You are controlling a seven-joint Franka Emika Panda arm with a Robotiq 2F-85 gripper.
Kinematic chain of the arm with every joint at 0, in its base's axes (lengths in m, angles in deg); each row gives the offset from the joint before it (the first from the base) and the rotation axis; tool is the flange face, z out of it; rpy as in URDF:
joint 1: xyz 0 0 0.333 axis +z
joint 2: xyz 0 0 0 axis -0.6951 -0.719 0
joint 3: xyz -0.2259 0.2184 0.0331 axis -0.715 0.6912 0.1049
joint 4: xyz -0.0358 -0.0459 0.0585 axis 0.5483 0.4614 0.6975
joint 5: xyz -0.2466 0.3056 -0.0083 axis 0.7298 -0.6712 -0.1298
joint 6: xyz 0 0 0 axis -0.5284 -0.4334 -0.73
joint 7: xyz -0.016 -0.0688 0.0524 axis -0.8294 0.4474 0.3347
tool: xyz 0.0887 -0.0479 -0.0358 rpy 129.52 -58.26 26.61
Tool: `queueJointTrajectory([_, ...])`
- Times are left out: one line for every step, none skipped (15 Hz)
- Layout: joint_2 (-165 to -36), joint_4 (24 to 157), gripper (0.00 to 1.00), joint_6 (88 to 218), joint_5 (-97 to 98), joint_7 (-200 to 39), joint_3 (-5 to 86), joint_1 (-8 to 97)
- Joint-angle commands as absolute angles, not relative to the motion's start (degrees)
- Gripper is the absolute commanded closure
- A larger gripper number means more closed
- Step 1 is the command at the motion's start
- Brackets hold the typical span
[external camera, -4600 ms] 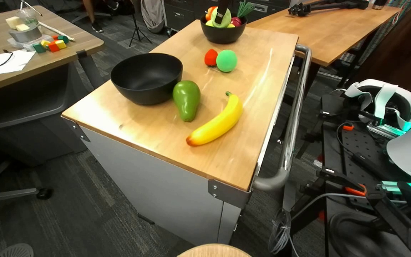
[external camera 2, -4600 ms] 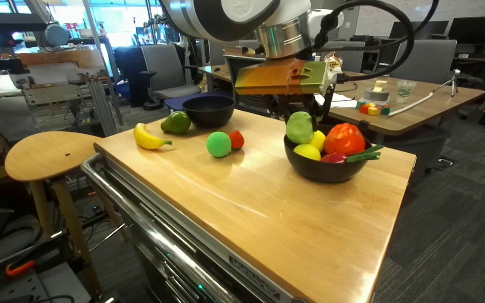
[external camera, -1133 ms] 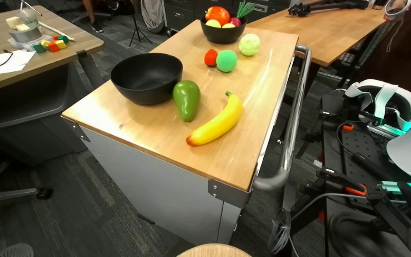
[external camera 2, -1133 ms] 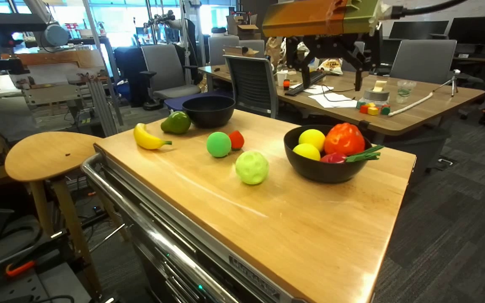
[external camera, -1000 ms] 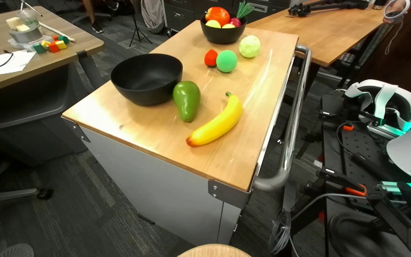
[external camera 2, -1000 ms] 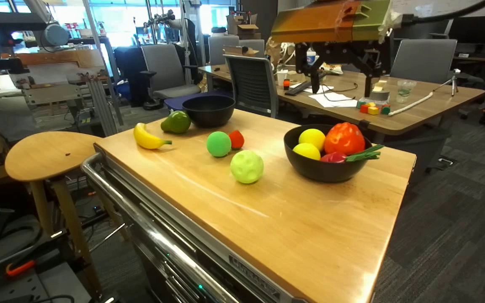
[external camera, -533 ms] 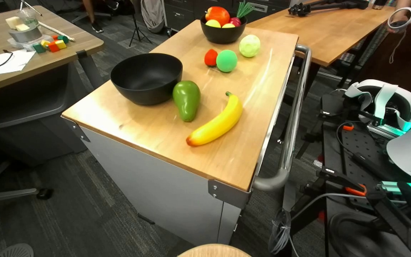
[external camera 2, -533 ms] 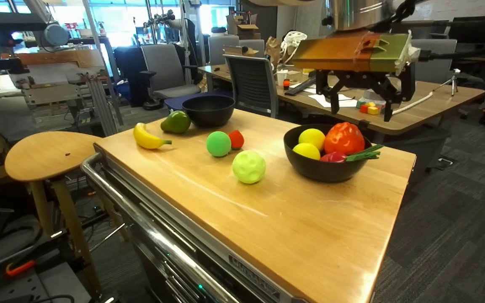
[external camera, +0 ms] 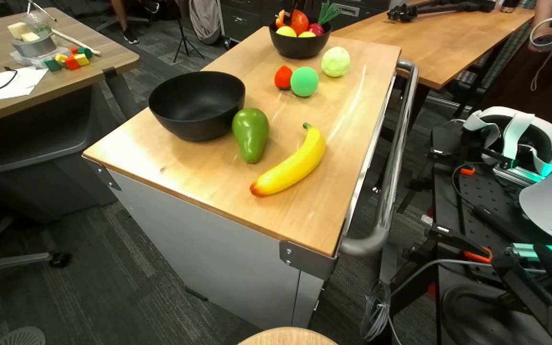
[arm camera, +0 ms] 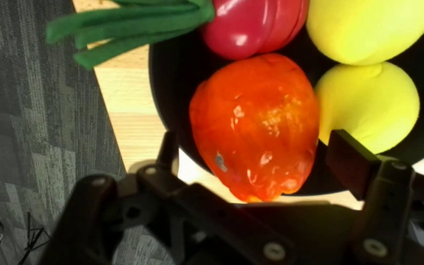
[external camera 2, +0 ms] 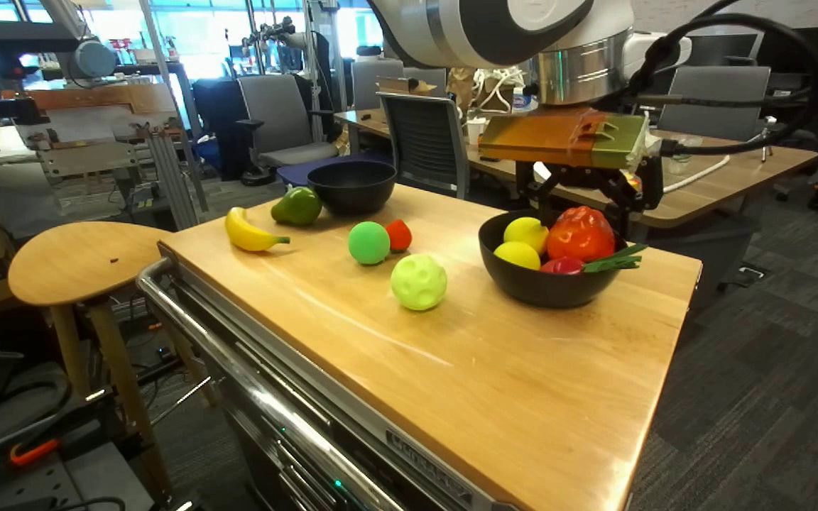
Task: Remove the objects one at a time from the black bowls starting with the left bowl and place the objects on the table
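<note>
Gripper [arm camera: 256, 152] wide, nothing held; jaws straddle red pepper [arm camera: 254, 125] in wrist view, I judge so squeeze lands across its width, lift next. Pepper sits in loaded black bowl [external camera 2: 544, 292], hemmed by radish [arm camera: 247, 27] at 12 o'clock, lemon [arm camera: 372, 106] at 3; my finger [arm camera: 348, 165] at 4 may nudge lemon. Twin bowl [external camera: 197, 105], 8 o'clock of loaded one in exterior view, looks empty. Avocado [external camera: 250, 134], banana [external camera: 291, 165], green ball [external camera: 304, 81] spread on table [external camera: 180, 167], presumably unloaded. Badge [external camera 2: 429, 467] on table's side: lettering too blurred to read.
</note>
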State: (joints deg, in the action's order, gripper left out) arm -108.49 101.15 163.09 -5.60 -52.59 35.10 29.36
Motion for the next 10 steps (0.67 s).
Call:
queueJointTrajectory([-110.07,100.15,0.00,165.39,-2.55,-55.00,35.52,28.95])
queueJointTrajectory([-110.41,100.08,0.00,165.84,-2.12,-55.36,35.45,28.92])
queueJointTrajectory([-110.62,100.12,0.00,166.12,-1.73,-55.72,35.43,28.90])
queueJointTrajectory([-110.66,100.30,0.00,166.55,-1.47,-55.96,35.46,28.88])
queueJointTrajectory([-110.71,100.41,0.00,166.96,-1.28,-56.11,35.54,28.84])
queueJointTrajectory([-110.57,100.57,0.06,167.09,-1.22,-56.24,35.65,28.83])
queueJointTrajectory([-110.47,100.68,0.20,167.34,-1.27,-56.32,35.71,28.82])
queueJointTrajectory([-110.38,100.71,0.34,167.63,-1.33,-56.33,35.79,28.81])
queueJointTrajectory([-110.25,100.85,0.40,167.85,-1.41,-56.35,35.90,28.79])
queueJointTrajectory([-110.11,100.97,0.40,168.03,-1.45,-56.42,35.95,28.80])
